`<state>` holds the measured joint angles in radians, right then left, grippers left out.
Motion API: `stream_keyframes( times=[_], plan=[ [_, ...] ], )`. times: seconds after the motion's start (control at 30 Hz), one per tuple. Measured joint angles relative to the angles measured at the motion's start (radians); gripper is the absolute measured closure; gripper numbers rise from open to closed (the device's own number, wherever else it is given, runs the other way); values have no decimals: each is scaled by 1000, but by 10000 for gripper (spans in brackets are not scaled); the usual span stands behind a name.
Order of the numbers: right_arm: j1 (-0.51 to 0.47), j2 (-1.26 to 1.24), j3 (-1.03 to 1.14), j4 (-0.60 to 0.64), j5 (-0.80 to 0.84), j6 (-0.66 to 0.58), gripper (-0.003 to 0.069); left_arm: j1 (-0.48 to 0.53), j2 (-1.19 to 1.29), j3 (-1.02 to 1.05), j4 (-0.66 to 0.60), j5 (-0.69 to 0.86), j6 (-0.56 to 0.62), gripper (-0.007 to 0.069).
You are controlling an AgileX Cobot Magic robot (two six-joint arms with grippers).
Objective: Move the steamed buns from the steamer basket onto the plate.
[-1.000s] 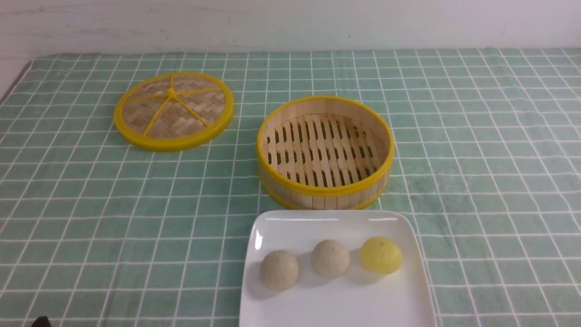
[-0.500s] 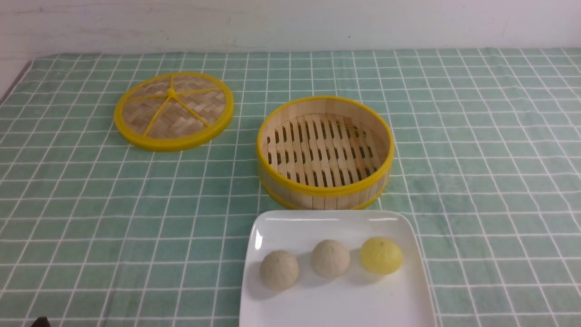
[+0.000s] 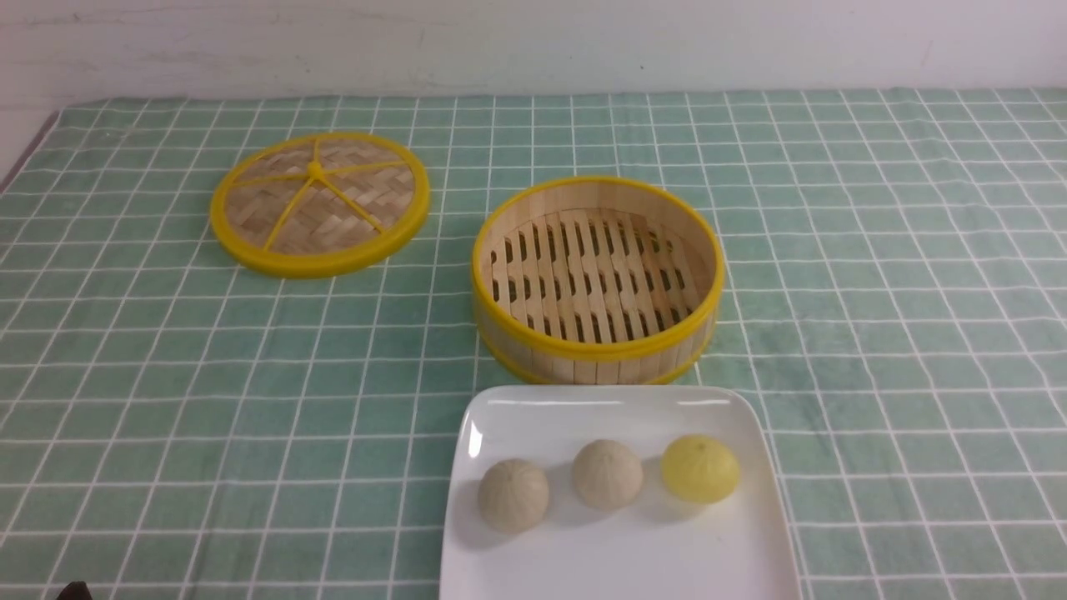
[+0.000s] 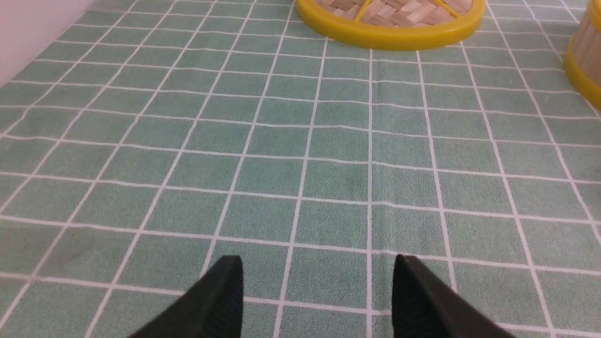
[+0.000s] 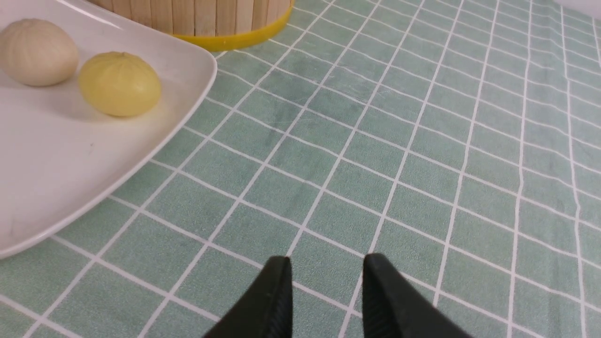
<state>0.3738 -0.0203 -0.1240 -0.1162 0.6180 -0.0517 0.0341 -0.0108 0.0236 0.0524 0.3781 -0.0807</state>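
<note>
The three buns, two pale (image 3: pixel 513 495) (image 3: pixel 607 474) and one yellow (image 3: pixel 700 467), sit in a row on the white plate (image 3: pixel 617 567), and the basket (image 3: pixel 597 279) behind it is bare. The transfer appears not to have begun; the sound course is to bring an arm to the plate. The left gripper (image 4: pixel 317 281) hovers wide open over bare cloth well to the plate's left, and the right gripper (image 5: pixel 326 277), jaws partly apart and holding nothing, hangs just beyond the plate's right edge.

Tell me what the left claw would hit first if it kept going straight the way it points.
Probably the green checked tablecloth: the open left claw tilts down toward bare cloth. Skimming above it, it would likely meet the woven lid next; depth is unclear.
</note>
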Motion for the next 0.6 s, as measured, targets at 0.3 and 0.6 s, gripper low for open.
stream_keyframes(
  times=[0.3, 0.6],
  plan=[
    [0, 0, 0, 0, 0, 0, 419, 0, 0, 0, 43, 0, -78, 185],
    [0, 0, 0, 0, 0, 0, 419, 0, 0, 0, 48, 0, -86, 185]
  ],
)
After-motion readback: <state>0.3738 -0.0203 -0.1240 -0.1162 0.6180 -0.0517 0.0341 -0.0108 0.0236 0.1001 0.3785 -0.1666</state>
